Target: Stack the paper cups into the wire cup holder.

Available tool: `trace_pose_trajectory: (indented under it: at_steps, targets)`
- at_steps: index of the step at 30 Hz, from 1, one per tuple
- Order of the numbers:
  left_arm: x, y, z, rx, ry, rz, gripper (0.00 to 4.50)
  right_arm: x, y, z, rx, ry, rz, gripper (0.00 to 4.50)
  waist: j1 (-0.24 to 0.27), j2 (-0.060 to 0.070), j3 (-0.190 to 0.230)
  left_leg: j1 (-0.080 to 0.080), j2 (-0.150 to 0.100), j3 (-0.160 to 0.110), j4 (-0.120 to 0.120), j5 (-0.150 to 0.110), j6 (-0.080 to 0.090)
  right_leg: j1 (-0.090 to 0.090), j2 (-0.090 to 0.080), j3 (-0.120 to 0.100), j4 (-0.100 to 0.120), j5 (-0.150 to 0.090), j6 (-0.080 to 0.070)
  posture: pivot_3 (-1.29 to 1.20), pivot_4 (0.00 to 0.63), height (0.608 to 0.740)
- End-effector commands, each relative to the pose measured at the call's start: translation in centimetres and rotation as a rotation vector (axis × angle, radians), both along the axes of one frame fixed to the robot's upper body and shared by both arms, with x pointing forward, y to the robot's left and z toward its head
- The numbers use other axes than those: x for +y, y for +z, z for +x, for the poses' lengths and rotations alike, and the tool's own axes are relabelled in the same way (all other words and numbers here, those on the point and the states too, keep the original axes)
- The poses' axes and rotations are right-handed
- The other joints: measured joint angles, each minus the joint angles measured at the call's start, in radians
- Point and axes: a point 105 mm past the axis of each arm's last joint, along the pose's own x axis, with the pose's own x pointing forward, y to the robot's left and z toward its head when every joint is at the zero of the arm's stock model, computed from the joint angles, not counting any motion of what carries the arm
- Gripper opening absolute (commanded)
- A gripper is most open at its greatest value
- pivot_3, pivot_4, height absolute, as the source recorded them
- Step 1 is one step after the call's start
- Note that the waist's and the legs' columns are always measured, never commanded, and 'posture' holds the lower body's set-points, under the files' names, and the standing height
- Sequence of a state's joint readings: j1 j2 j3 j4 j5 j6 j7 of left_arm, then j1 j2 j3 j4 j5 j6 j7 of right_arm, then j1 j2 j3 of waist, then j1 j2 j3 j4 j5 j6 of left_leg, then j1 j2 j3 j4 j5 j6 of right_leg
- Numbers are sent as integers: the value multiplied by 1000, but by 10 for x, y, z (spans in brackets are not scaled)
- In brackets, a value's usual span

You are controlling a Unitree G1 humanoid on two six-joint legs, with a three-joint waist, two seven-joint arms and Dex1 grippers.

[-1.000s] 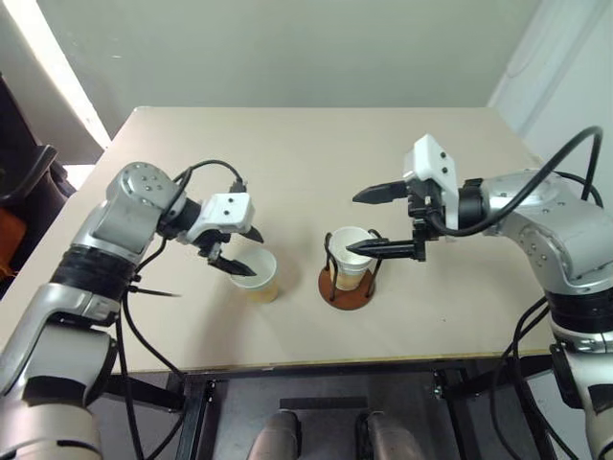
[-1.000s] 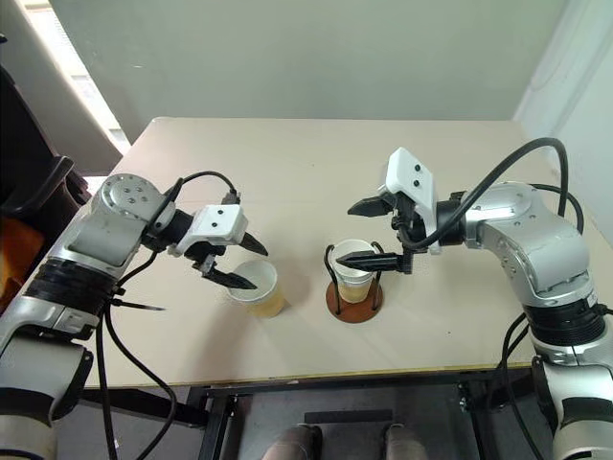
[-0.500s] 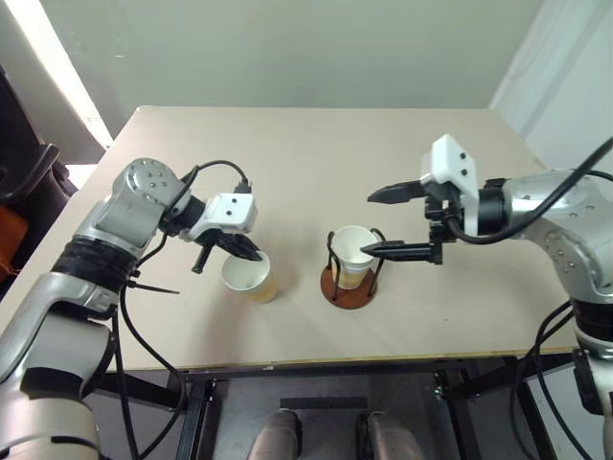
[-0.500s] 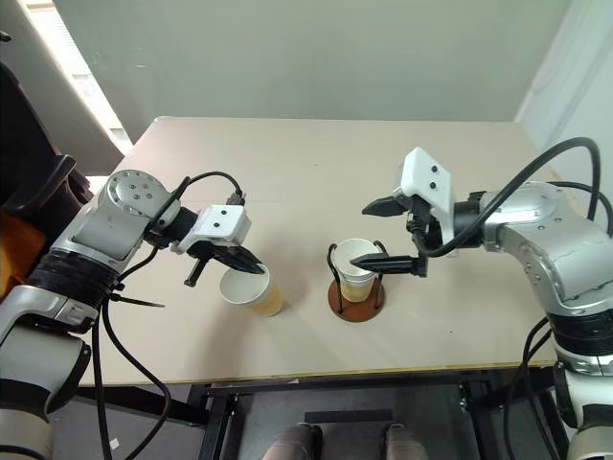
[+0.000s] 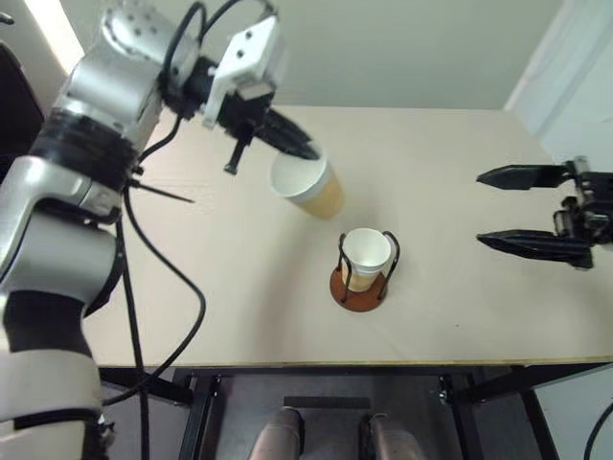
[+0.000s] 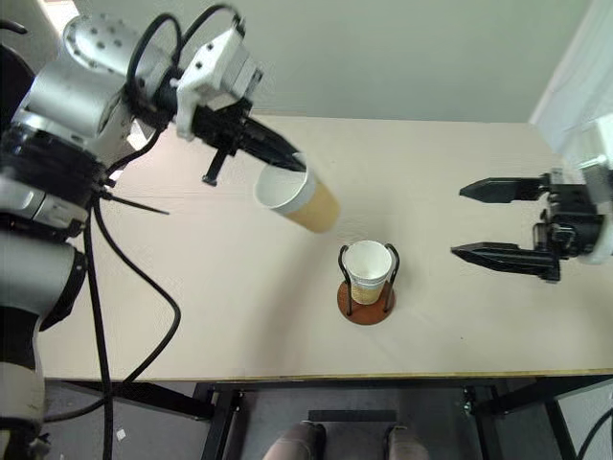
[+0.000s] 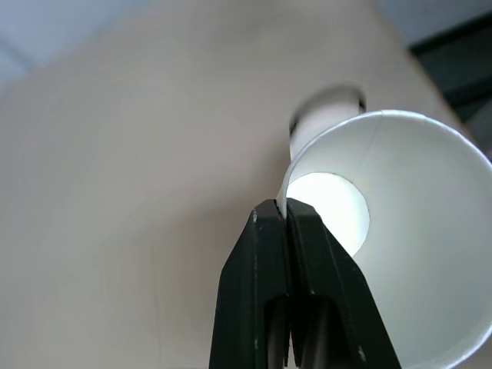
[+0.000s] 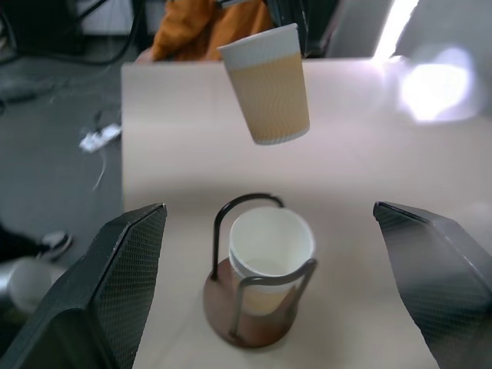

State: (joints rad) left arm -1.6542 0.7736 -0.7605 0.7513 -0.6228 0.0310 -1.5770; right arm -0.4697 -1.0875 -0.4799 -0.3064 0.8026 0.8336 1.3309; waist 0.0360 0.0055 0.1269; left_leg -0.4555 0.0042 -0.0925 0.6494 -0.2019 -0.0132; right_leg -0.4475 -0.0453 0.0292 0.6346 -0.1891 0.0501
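The left claw [image 6: 287, 158] is pinched tight on the white rim of a paper cup [image 6: 299, 199], one finger inside the wall and one outside, and it holds the cup in the air above the bench [image 6: 192, 278], tilted so the open mouth faces the camera and the tan base points away toward 4 o'clock. Taking the cup holder [image 6: 366, 287] as the dial's centre, the lifted cup hangs at about 10 o'clock from it and clear of it. The holder stands on the bench toward the front edge, its brown disc flat and its black wire loops upright around a cup [image 6: 367, 271] that sits inside; the right wrist view shows what may be a second rim nested just under the first, though that is hard to be sure of. The right claw [image 6: 498, 222] is at 3 o'clock from the holder, well apart from it, fingers spread wide and holding nothing.
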Motion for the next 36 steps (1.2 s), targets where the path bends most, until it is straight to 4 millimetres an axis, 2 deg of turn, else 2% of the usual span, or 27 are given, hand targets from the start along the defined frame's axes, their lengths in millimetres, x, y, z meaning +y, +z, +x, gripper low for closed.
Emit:
trace_pose_trajectory:
  at_steps: [1,4,6,12,18,31,36]
  targets:
    - [-18,5,-5,10,-78,18,19,-24,18,-18,-68,-73,15,4500,2,1,0,-1,-1,-3,1,0,0,1,-2,1,0,-2,4,0,150,740]
    - [-30,-3,-5,21,-118,48,19,-31,17,-25,-100,-113,31,4500,-1,2,1,-1,-4,1,5,-1,-1,2,-8,1,2,-2,11,0,150,740]
    - [-41,-11,-6,24,-149,78,19,-30,7,-30,-112,-136,31,4500,-4,2,1,-2,-5,7,10,-2,-1,2,-8,1,2,-3,14,0,150,740]
    - [-60,-25,-5,17,-200,134,19,-17,-12,-41,-74,-141,40,4500,2,4,1,-5,-9,13,25,-11,10,4,-13,7,3,-7,27,0,150,740]
    - [-75,-34,-5,13,-235,158,19,-2,-26,-49,-33,-123,24,4500,9,4,1,-6,-10,15,33,-17,16,10,-13,10,-5,-4,33,0,150,740]
    - [-96,-43,-6,-5,-272,174,19,4,-33,-53,-27,-162,57,4500,16,3,1,-2,-11,19,35,-19,19,15,-12,14,-7,-3,37,0,150,740]
    - [-98,-51,-5,-26,-282,210,19,3,-34,-54,-25,-171,57,4500,16,3,1,0,-13,23,34,-20,21,16,-11,24,-7,-5,43,0,150,740]
